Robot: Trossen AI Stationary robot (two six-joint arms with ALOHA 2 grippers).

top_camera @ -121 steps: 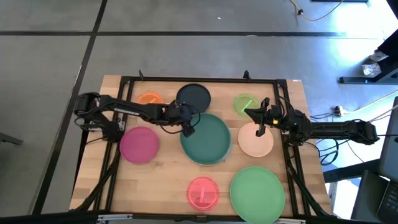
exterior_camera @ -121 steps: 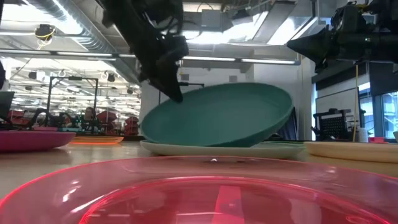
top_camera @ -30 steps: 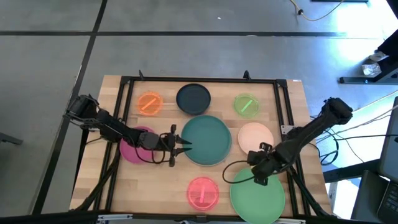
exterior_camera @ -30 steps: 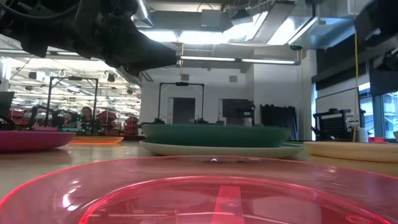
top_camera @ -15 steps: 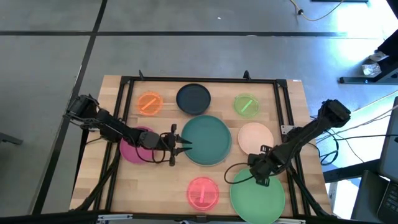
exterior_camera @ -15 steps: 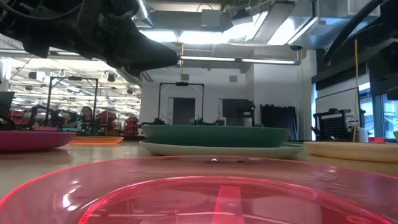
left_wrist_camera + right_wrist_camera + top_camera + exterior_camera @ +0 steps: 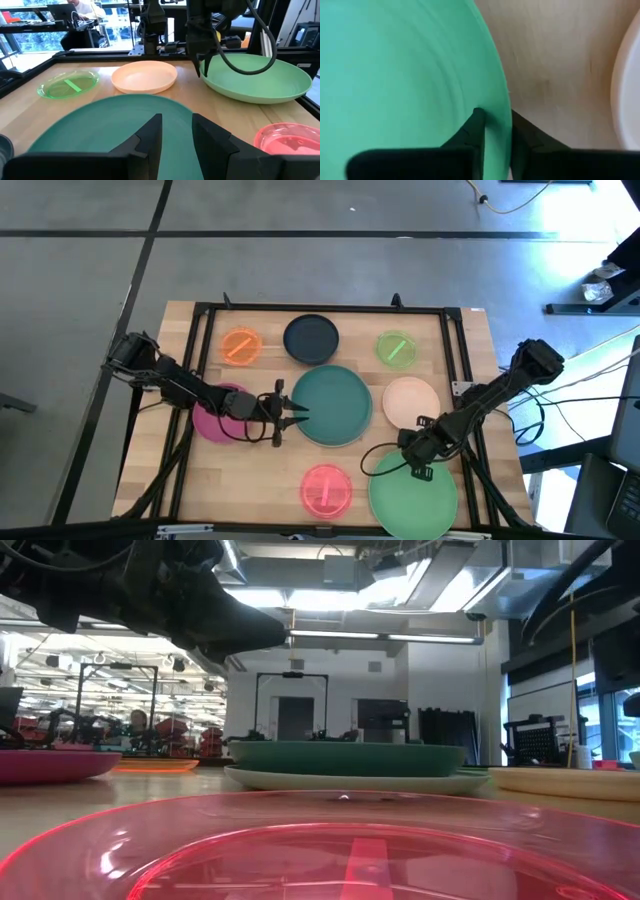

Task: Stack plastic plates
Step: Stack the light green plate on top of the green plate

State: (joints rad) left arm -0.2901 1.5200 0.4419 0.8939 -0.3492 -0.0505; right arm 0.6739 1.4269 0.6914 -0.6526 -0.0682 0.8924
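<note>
The large teal plate (image 7: 335, 405) lies nested on the pale blue-grey plate (image 7: 340, 781) at the table's middle. My left gripper (image 7: 290, 417) hangs open just above the teal plate's left rim and touches nothing. My right gripper (image 7: 413, 470) is closing on the large green plate (image 7: 420, 495) at the near right. The magenta plate (image 7: 212, 423) lies partly under the left arm. The peach plate (image 7: 410, 402), navy plate (image 7: 311, 337), orange plate (image 7: 240, 345), lime plate (image 7: 396, 348) and pink-red plate (image 7: 326, 489) lie flat on the table. My right gripper is closing on the green plate's rim (image 7: 496, 107) on its far-left side, one finger (image 7: 476, 125) inside the plate and the other outside. The fingers come from above, pointing down. The plate's body still lies low over the table, as the left wrist view shows (image 7: 255, 75).
A black frame (image 7: 320, 308) borders the wooden table top. The peach plate lies close on the far side of the right gripper, the pink-red plate to its left. Bare wood shows between the green plate and the teal stack.
My right gripper has come down and moved far toward the table's near edge, to the green plate's rim. The left arm has moved, and the teal plate lies flat now.
</note>
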